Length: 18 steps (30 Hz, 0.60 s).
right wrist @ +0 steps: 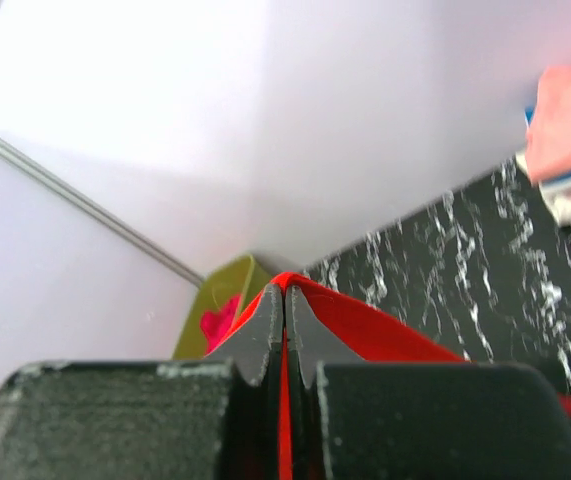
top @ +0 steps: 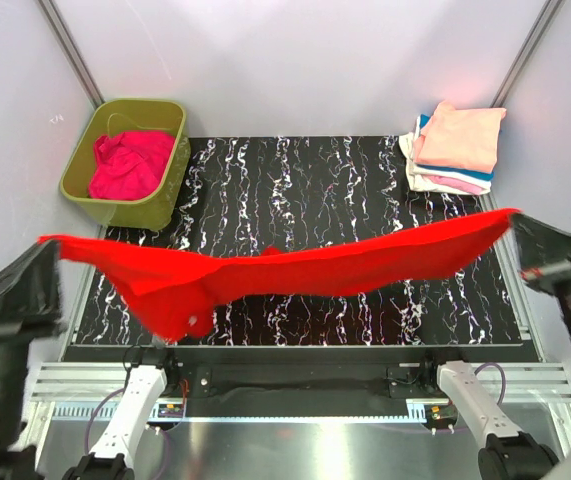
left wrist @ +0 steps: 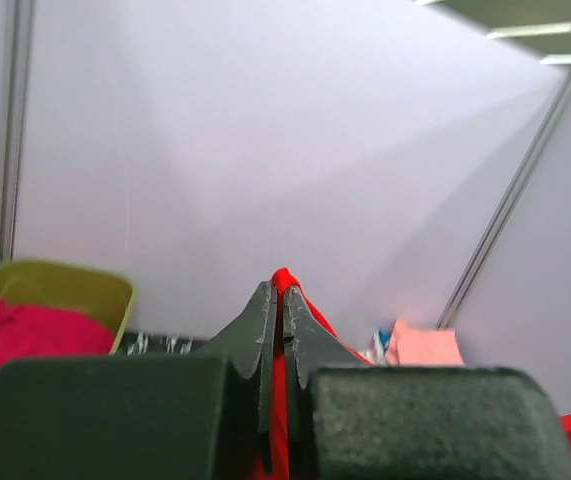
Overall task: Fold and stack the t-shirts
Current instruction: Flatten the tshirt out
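A bright red t-shirt hangs stretched in the air above the black marbled table, from far left to far right. My left gripper is shut on its left end; the red cloth shows between the closed fingers. My right gripper is shut on its right end, with red cloth pinched in the jaws. A magenta-pink t-shirt lies crumpled in the olive-green tub. A folded stack of t-shirts, peach on top, with pink, white and blue below, sits at the back right.
The tub stands at the table's back left corner, on its top. Grey walls with metal posts enclose the cell. A metal rail and both arm bases run along the near edge.
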Each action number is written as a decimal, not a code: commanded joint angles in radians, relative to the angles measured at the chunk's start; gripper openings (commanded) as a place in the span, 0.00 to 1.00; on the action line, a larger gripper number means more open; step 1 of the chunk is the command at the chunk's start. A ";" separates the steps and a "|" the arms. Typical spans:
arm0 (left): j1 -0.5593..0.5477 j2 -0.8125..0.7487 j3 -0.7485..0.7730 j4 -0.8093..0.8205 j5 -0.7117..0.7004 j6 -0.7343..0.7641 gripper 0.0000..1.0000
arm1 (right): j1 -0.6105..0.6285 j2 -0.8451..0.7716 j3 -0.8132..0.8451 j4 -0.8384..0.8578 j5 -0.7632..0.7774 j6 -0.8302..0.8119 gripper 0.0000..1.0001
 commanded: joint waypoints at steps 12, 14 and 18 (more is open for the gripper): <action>0.010 0.367 0.046 0.092 -0.115 0.063 0.00 | 0.049 0.234 -0.146 0.157 0.230 -0.021 0.00; 0.010 0.564 0.072 0.043 -0.133 0.102 0.00 | 0.047 0.347 -0.191 0.226 0.246 -0.026 0.00; 0.010 0.914 0.107 0.066 -0.223 0.088 0.00 | 0.018 0.628 -0.228 0.349 0.276 -0.046 0.00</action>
